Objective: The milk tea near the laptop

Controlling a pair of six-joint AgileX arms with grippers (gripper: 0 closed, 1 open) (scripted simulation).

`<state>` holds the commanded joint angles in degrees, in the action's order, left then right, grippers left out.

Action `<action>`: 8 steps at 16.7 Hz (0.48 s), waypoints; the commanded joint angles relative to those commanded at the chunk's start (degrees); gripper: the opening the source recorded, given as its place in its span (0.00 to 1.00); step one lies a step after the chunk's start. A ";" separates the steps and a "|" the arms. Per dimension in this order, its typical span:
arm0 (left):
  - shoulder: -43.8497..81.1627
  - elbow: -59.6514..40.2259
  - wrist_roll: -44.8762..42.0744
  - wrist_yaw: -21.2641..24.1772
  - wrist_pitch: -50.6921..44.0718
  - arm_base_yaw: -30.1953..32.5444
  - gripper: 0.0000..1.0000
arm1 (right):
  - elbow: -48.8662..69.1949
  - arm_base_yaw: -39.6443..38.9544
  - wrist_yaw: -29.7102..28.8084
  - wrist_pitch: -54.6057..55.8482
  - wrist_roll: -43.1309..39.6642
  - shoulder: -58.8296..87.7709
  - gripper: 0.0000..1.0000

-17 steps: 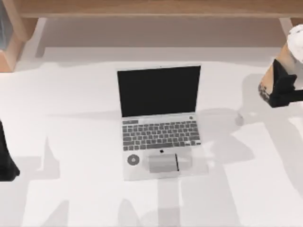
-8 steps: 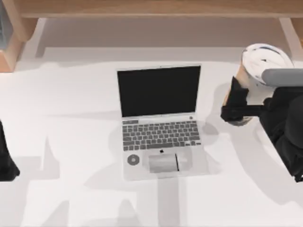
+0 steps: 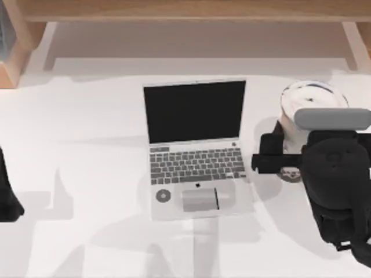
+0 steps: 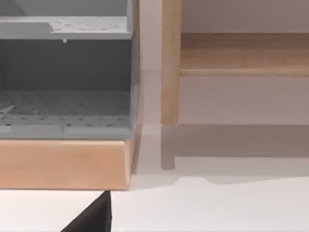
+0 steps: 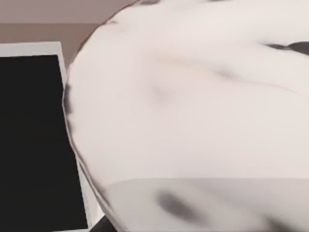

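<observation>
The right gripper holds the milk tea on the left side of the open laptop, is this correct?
Not quite. In the top view, the right gripper holds the milk tea on the right side of the open laptop, not the left.

You see the milk tea (image 3: 304, 104): pale, translucent plastic, smooth, whitish lid. The laptop (image 3: 194, 150) looks like brushed silver metal, screen glossy black, keys matt grey. The table (image 3: 87, 174) is matt white, smooth. The far shelf frame (image 4: 63, 162) shows light wood, and its grey panel (image 4: 63, 108) is perforated.
</observation>
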<state>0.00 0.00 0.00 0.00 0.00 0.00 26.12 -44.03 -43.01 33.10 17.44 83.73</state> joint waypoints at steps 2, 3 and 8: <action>0.00 0.00 0.00 0.00 0.00 0.00 1.00 | 0.03 -0.14 -0.19 -0.19 0.04 -0.04 0.00; 0.00 0.00 0.00 0.00 0.00 0.00 1.00 | 0.03 -0.14 -0.19 -0.19 0.04 -0.04 0.00; 0.00 0.00 0.00 0.00 0.00 0.00 1.00 | -0.32 -0.40 0.31 0.98 0.08 0.10 0.00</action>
<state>0.00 0.00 0.00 0.00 0.00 0.00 25.80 -44.43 -42.70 34.08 17.52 83.83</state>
